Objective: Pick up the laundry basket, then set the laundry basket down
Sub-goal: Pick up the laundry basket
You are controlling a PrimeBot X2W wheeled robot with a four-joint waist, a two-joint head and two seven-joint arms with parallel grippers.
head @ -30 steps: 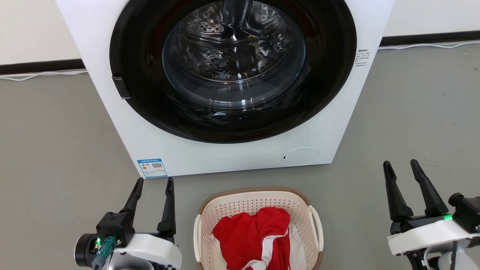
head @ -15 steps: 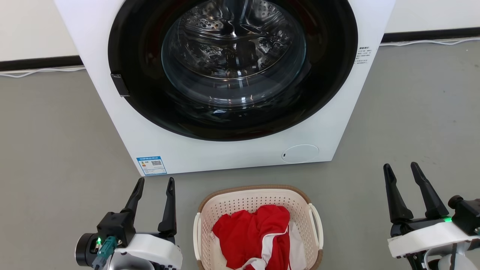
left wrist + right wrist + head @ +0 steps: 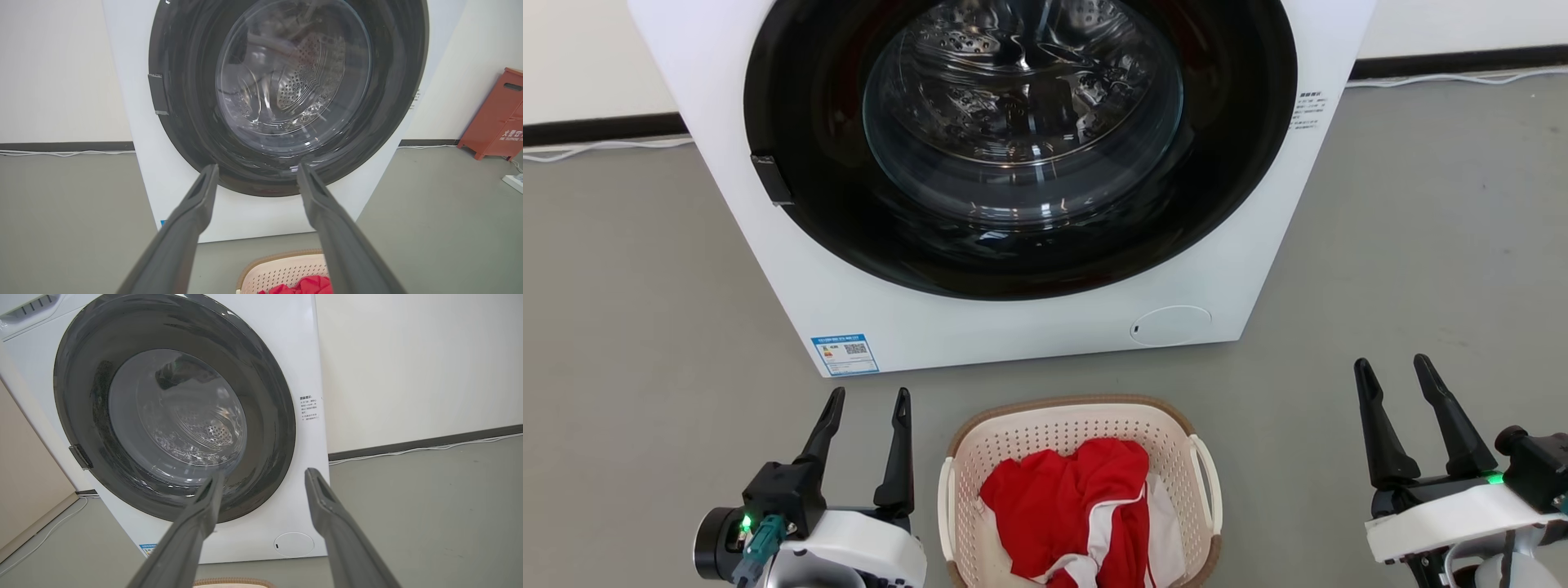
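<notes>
The laundry basket [image 3: 1062, 431], cream-white and perforated with a brown rim, stands on the grey floor at the bottom centre of the head view. Red and white clothes [image 3: 1070, 510] lie in it. A white loop handle [image 3: 1207, 482] shows on its right side. My left gripper [image 3: 868, 398] hangs open just left of the basket, holding nothing. Well to the right, apart from the basket, my right gripper [image 3: 1392, 365] is open and empty too. The basket's rim [image 3: 282, 258] peeks in at the bottom of the left wrist view between the open fingers [image 3: 256, 169], and its edge [image 3: 233, 582] shows in the right wrist view.
A white front-loading washing machine [image 3: 1013, 327] with a dark round door stands right behind the basket. A white cable [image 3: 596, 147] runs along the wall's baseboard. A red cabinet [image 3: 496, 116] stands by the wall at the right of the left wrist view.
The head camera has shifted a little, so the whole scene sits slightly higher and further left. The left gripper has edged closer to the basket; the right gripper holds its place.
</notes>
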